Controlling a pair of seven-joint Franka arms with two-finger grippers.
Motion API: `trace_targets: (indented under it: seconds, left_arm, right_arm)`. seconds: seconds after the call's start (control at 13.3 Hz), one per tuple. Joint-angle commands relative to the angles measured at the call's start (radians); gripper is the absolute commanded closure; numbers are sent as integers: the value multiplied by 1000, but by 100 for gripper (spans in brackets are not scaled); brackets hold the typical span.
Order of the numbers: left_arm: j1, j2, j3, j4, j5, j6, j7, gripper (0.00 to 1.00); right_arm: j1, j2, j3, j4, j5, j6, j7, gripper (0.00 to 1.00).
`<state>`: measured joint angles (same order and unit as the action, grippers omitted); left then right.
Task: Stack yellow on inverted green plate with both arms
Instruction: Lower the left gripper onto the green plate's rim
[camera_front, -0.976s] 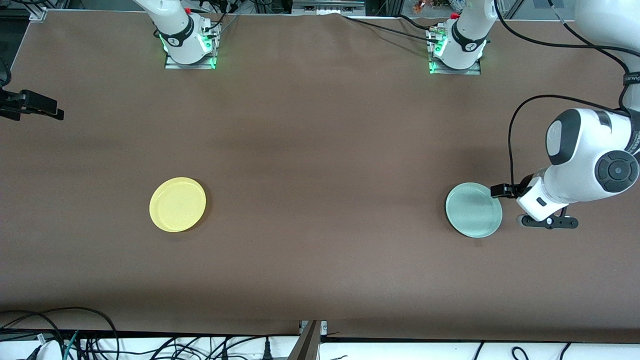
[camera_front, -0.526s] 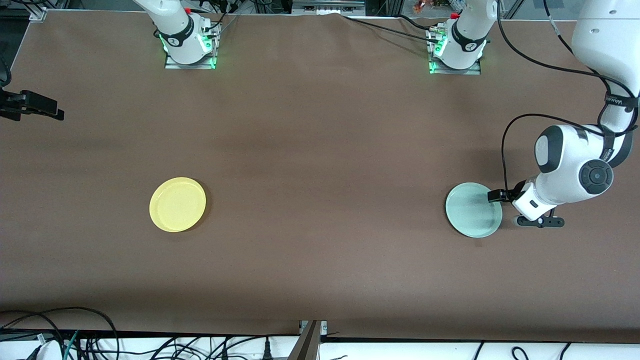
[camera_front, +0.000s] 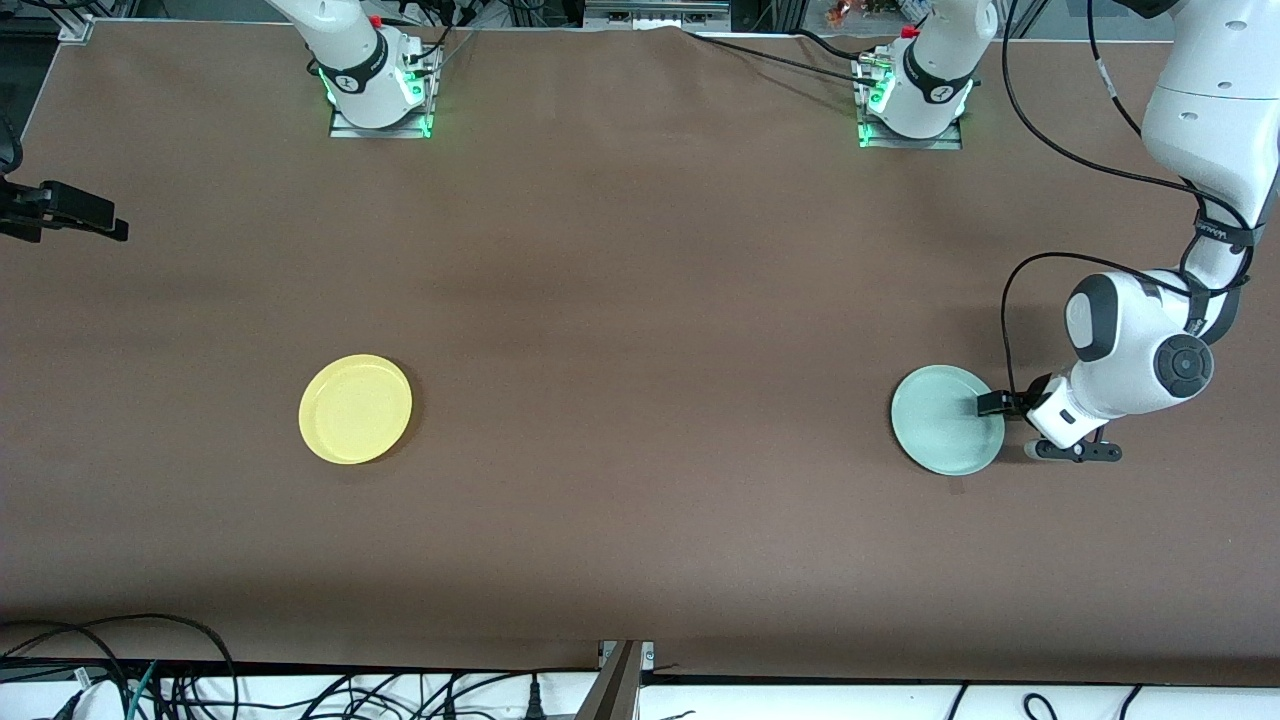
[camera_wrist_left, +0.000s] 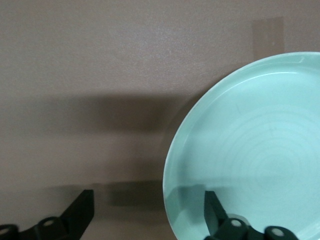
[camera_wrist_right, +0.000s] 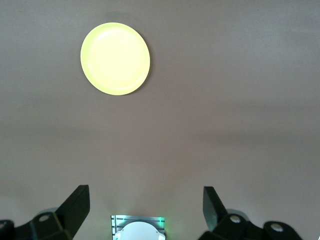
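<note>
No brand or label can be read with certainty; only a small black band with tiny white letters is seen on the left arm (camera_front: 1190, 330), too small to be read. The green plate (camera_front: 945, 420) is lying on the brown table (camera_front: 640, 300) toward the left arm's end, approx. as near to the front camera as the yellow plate (camera_front: 355, 409), which is lying well apart from it toward the right arm's end. The green plate is round, shallow, pale mint, w/ a low rim; in the left wrist view (camera_wrist_left: 250, 150) faint concentric rings are seen on its flat middle, and the rim is seen rising around it, so it seems to be lying w/ the hollow side up. The yellow plate is bright, round, also w/ a low raised rim, hollow side up. The left gripper (camera_front: 1000, 404) is placed low at the green plate's edge, on the side toward the left arm's end; its jaws are spread apart, w/ one finger (camera_wrist_left: 215, 212) over the plate's inside and the other (camera_wrist_left: 80, 212) over the bare table, the rim between them, nothing grasped. The right gripper (camera_wrist_right: 145, 210) is kept high over the table, jaws released and wide, holding nothing; this arm waits. In the right wrist view the yellow plate (camera_wrist_right: 115, 58) is seen well below.
</note>
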<state>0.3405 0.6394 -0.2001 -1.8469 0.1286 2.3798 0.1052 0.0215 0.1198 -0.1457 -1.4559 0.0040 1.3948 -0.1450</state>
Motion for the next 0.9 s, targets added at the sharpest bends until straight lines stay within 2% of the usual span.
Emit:
trace_targets:
  seconds: [0.0, 0.15, 0.3, 0.45, 0.53, 0.6, 0.83]
  left_arm:
    - [20, 11, -18, 17, 23, -1, 22, 28]
    - [22, 10, -19, 17, 23, -5, 21, 33]
    - [20, 8, -21, 17, 23, -11, 21, 46]
    - [18, 6, -22, 17, 22, -13, 21, 41]
    - [18, 3, -22, 17, 16, -14, 19, 28]
    - [18, 0, -25, 17, 16, -22, 19, 22]
    - [22, -7, -32, 18, 14, -50, 18, 20]
  right_arm:
    - [-9, 11, 3, 23, 19, -7, -1, 0]
    - [-9, 9, 3, 23, 19, -7, 1, 0]
    - [-9, 11, 3, 23, 19, -5, -1, 0]
    - [-8, 12, 5, 23, 19, 1, -1, 0]
    - [-8, 12, 5, 23, 19, 1, -2, 0]
    - [-8, 12, 3, 23, 19, 1, -2, 0]
    - [-8, 14, 3, 23, 21, 1, -2, 0]
